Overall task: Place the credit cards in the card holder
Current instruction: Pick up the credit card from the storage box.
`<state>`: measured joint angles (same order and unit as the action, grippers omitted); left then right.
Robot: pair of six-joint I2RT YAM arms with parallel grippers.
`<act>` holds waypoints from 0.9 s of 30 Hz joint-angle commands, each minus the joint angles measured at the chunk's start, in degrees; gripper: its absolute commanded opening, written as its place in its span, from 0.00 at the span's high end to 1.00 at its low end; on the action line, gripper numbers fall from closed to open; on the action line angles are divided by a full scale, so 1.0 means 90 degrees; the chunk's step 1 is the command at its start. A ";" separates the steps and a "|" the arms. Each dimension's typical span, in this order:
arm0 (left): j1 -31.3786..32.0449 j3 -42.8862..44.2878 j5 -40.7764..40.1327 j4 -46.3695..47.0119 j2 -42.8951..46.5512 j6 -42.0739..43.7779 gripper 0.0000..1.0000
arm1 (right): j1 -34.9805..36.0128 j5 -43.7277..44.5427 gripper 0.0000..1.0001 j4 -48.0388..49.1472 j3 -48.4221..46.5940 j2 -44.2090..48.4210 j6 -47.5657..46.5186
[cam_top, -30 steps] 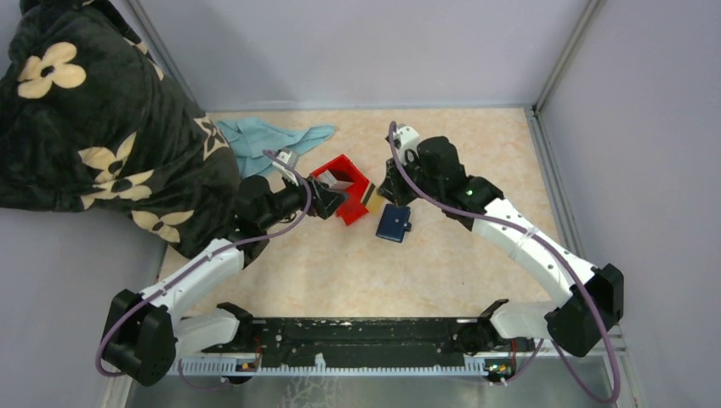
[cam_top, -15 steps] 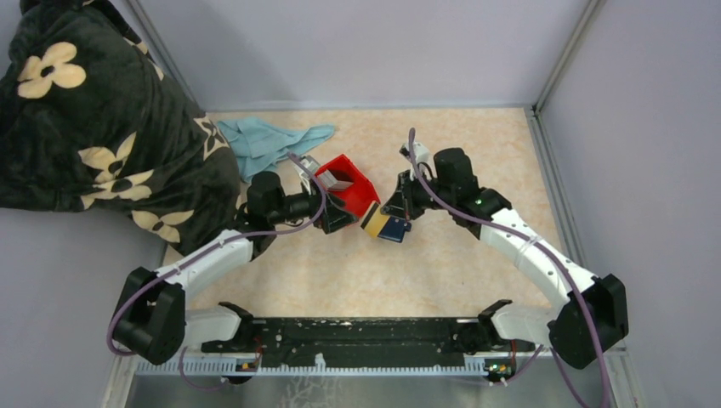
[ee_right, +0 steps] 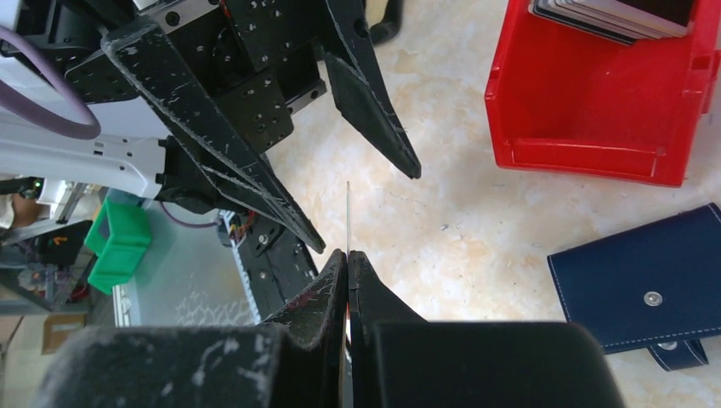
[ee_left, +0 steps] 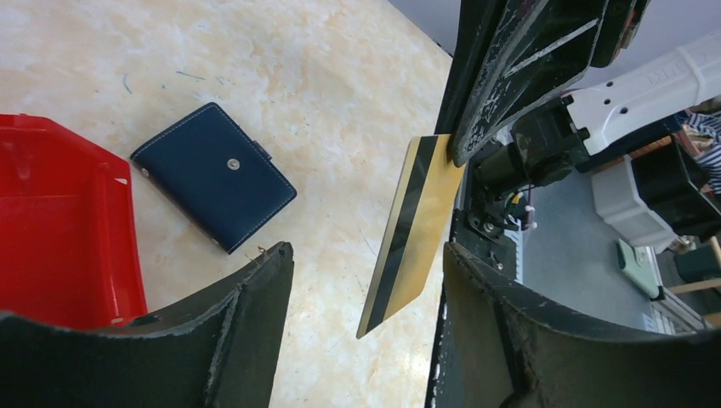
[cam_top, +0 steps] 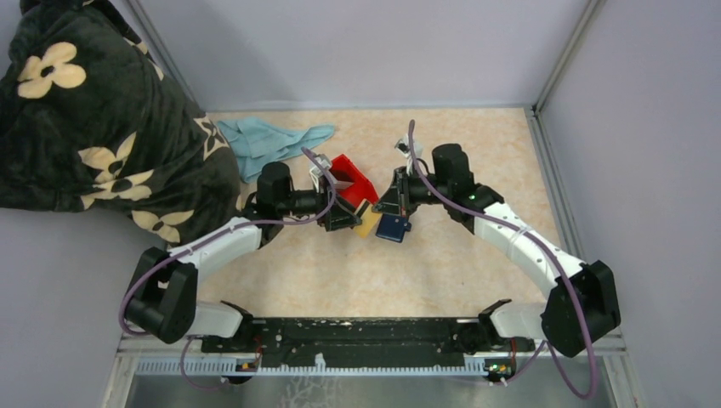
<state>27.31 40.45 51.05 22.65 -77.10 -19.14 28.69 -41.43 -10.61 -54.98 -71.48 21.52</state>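
My right gripper (ee_right: 348,253) is shut on a tan credit card with a black stripe (ee_left: 408,229), holding it on edge above the table; the card also shows in the top view (cam_top: 367,223). My left gripper (ee_left: 366,252) is open, and its two fingers stand either side of that card without touching it. The navy card holder (cam_top: 393,227) lies closed, snap tab unfastened, on the table just right of the card; it also shows in the left wrist view (ee_left: 212,174) and the right wrist view (ee_right: 646,289). More cards (ee_right: 612,15) stand in the red bin.
The red plastic bin (cam_top: 349,177) sits just behind both grippers and also shows in the right wrist view (ee_right: 595,127). A light blue cloth (cam_top: 272,140) lies at the back left. A dark floral blanket (cam_top: 93,127) covers the left side.
My left gripper has moved right from the red bin towards the right gripper. The right gripper has carried the tan card forward, so it now sits between the left fingers.
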 commanded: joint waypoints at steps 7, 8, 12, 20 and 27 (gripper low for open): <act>0.0035 0.0403 0.0750 -0.0195 -0.0340 0.0294 0.48 | -0.0108 -0.0573 1.00 0.0680 -0.0056 -0.0377 0.0197; 0.0038 0.0408 0.0756 -0.0194 -0.0340 0.0301 0.51 | -0.0117 -0.0590 1.00 0.0691 -0.0060 -0.0403 0.0197; 0.0039 0.0432 0.0847 -0.0193 -0.0391 0.0293 0.68 | -0.0218 -0.0730 1.00 0.0804 -0.0043 -0.0514 0.0264; 0.0034 0.0520 0.1136 -0.0150 -0.0653 0.0149 1.00 | -0.0508 -0.1123 1.00 0.1089 -0.0101 -0.0797 0.0425; 0.0030 0.0449 0.0979 0.0174 -0.0699 -0.0153 1.00 | -0.0676 -0.0817 0.73 0.1047 -0.0121 -0.0657 0.0289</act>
<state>27.35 43.72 58.76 21.54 -82.89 -19.18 23.86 -51.33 -5.08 -54.78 -79.64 25.19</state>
